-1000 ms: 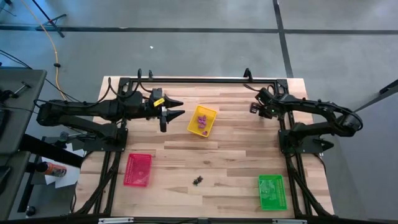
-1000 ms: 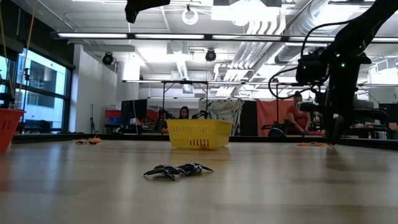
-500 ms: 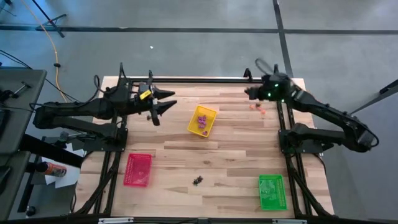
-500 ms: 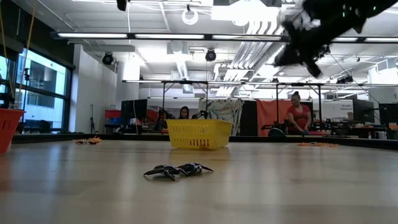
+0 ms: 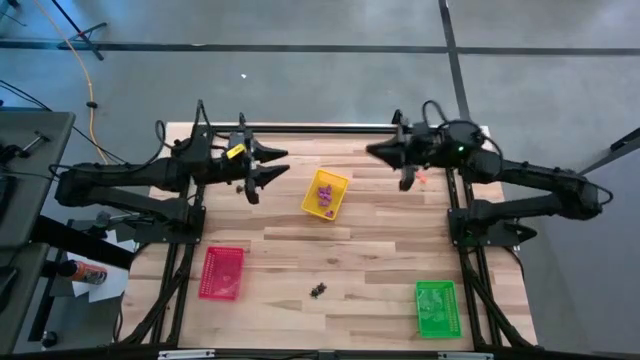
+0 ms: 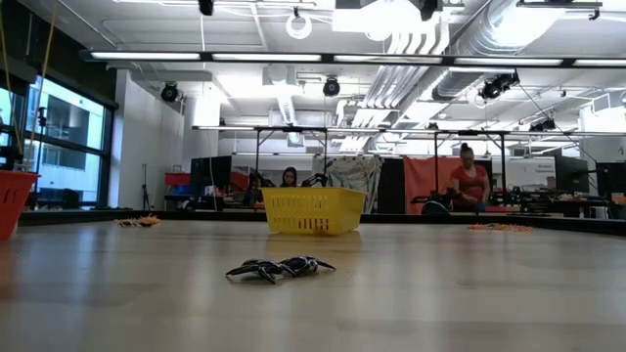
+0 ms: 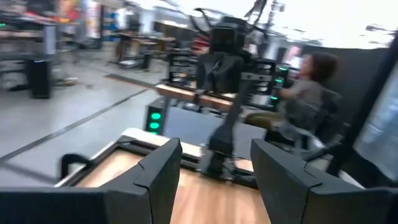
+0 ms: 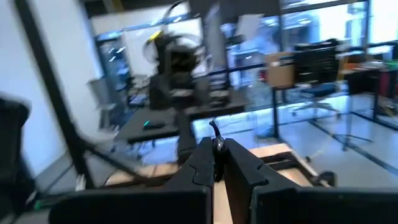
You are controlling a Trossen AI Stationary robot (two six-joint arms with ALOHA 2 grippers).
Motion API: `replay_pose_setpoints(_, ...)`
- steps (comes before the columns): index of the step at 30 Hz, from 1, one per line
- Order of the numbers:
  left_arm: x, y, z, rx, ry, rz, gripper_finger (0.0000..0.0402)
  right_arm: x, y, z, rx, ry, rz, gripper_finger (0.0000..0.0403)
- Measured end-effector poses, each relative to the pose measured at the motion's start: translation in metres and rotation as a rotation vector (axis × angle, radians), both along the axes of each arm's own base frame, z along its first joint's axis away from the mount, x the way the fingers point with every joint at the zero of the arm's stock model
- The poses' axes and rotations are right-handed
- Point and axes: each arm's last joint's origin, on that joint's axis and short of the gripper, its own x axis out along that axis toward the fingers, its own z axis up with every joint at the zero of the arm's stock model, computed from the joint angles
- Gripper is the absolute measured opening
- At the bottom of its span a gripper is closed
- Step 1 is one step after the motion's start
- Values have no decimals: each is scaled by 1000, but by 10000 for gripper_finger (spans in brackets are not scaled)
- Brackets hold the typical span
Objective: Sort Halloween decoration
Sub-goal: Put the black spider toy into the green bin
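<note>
Presently on the table: Halloween decoration, four lots. Lot one, a small black cluster [image 5: 319,290] lying loose on the wooden table [image 5: 380,240] near its front edge, between the red tray [image 5: 222,272] and the green tray [image 5: 435,307]; in the low view the same cluster [image 6: 280,267] reads as spindly-legged pieces, spider-like, tangled together. Lot two, purple trinkets [image 5: 324,195] already inside the yellow tray [image 5: 340,182] at mid-table. Lot three, a few orange pieces [image 5: 423,179] on the wood near the far right corner, just beside the right arm. Lot four, a small cluster on the wood at the far left. Handling, by judgement: each piece very light, thin moulded plastic, probably slightly springy in the legs, apt to skid or snag on its neighbours; best taken by the body from above with a narrow pinch, one piece at a time, since a grip on a leg would likely drag the whole tangle. Left gripper [image 5: 277,163]: raised over the far left of the table, fingers [image 7: 161,168] part open, nothing between them, touching nothing. Right gripper [image 5: 372,152]: raised over the far middle, pointing toward the left arm, fingers [image 8: 202,163] pressed together; a tiny dark sliver [image 8: 216,135] shows at the tips, too small to identify.
</note>
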Motion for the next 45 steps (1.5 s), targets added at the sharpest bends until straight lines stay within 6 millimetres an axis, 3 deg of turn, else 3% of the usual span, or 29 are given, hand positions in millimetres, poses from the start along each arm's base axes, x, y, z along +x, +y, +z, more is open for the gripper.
replay_pose_setpoints(7, 22, -1, -14, 19, 41, -98, 182, 46, 30, -18, -100, 107, 78, 7)
replay_pose_setpoints(12, 29, -1, -19, 17, 64, -126, 182, 62, 36, -29, -95, 157, 105, 7)
replay_pose_setpoints(28, 29, -1, -20, 17, 64, -129, 182, 63, 36, -27, -83, 129, 104, 7)
replay_pose_setpoints(34, 29, -1, -20, 17, 64, -129, 182, 58, 39, -29, 216, 207, 194, 7)
replay_pose_setpoints(39, 29, -1, -20, 17, 66, -129, 182, 47, 72, -48, 563, 532, 406, 7)
replay_pose_setpoints(45, 29, -2, -20, 16, 72, -164, 182, 16, 143, -80, 784, 1030, 436, 7)
